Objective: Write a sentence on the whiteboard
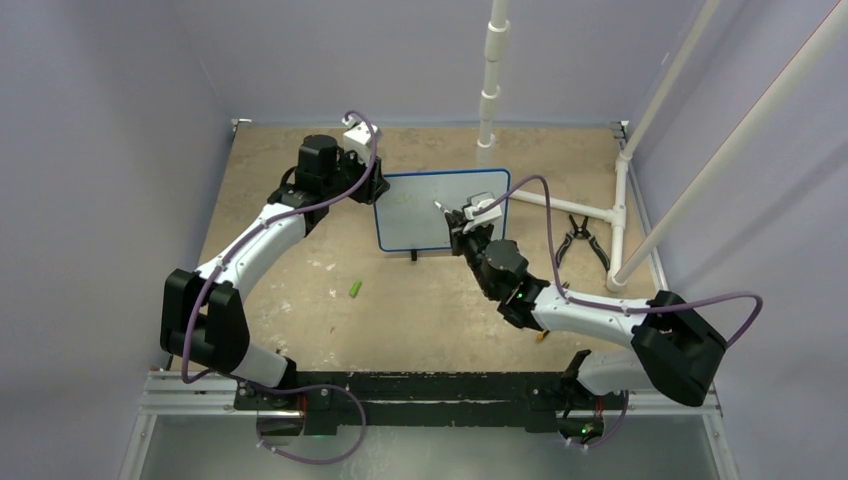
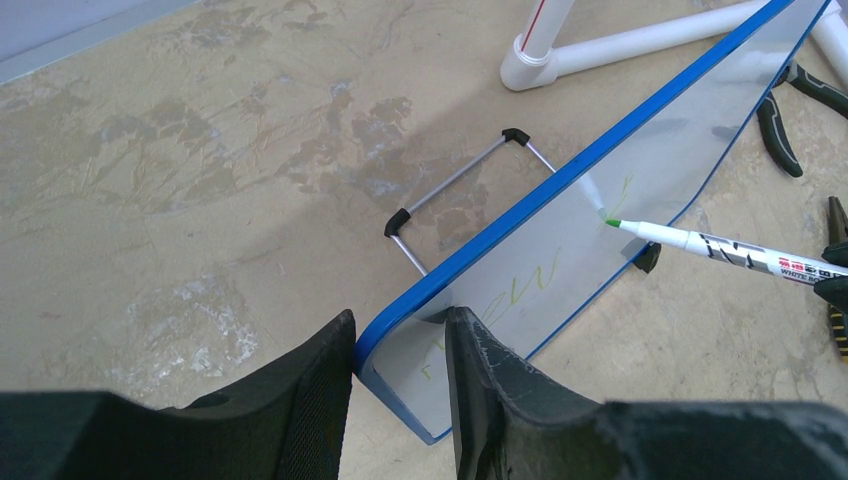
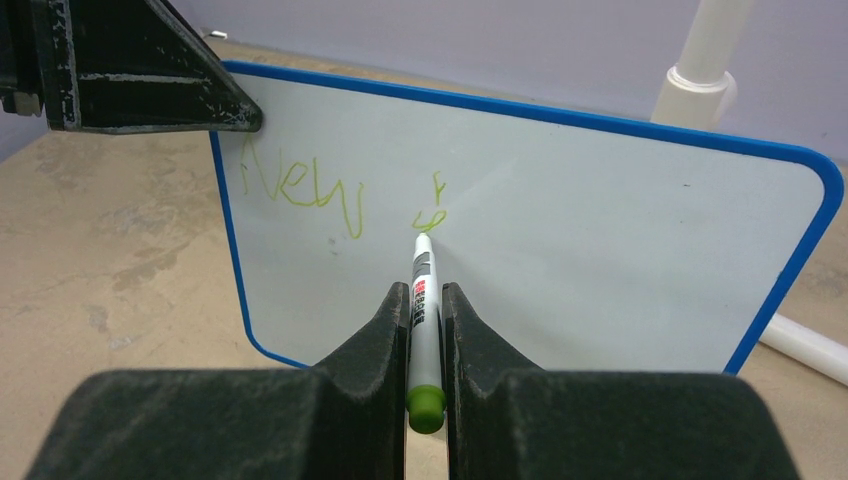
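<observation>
**Operator:** Where is the board relative to my left claw?

**Spotter:** Your left claw is pinched onto the top edge of the small rectangular whiteboard with the thin blue frame, close to one corner. One finger is behind the board and the other is on the white face. The board stands tilted on the tan tabletop, and it runs away from that claw toward your right claw.

**Operator:** And the right one?

**Spotter:** Your right claw is narrow, clamped on a slim white marker with a green tail end. The whiteboard stands straight ahead of it, face on. The marker's green tip touches the white surface about mid-board.

**Operator:** The writing?

**Spotter:** The sentence in thin green handwritten strokes reads "New" so far. It sits left of the tip, just below your left claw's finger. A small squiggle I cannot read sits right above the tip.
</observation>
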Controlling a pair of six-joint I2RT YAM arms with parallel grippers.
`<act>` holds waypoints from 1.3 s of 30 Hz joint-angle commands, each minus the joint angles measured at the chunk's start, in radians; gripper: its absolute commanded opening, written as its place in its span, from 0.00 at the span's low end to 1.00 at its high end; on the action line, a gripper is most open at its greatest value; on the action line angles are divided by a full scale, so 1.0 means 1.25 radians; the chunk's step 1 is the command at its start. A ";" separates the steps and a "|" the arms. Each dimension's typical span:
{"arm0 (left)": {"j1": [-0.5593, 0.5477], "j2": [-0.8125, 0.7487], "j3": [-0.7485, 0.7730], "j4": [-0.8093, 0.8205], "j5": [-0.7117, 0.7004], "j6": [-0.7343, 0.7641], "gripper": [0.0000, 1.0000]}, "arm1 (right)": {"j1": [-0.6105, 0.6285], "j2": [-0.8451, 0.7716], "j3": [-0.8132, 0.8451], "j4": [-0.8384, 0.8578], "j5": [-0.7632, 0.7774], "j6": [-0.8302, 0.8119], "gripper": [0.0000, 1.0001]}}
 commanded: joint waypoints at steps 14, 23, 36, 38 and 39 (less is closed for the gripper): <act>0.003 -0.027 -0.002 0.022 0.005 0.015 0.35 | 0.024 0.051 0.058 -0.030 0.023 -0.025 0.00; 0.003 -0.027 -0.002 0.026 0.014 0.011 0.34 | 0.025 0.011 0.016 0.047 -0.008 0.002 0.00; -0.008 -0.047 0.034 0.033 0.095 0.084 0.67 | 0.023 -0.289 -0.106 0.035 -0.047 0.015 0.00; -0.032 -0.019 0.085 -0.021 0.096 0.124 0.69 | 0.021 -0.307 -0.114 0.015 -0.030 0.022 0.00; -0.050 -0.003 0.109 -0.049 0.082 0.149 0.69 | 0.018 -0.316 -0.121 0.009 -0.029 0.025 0.00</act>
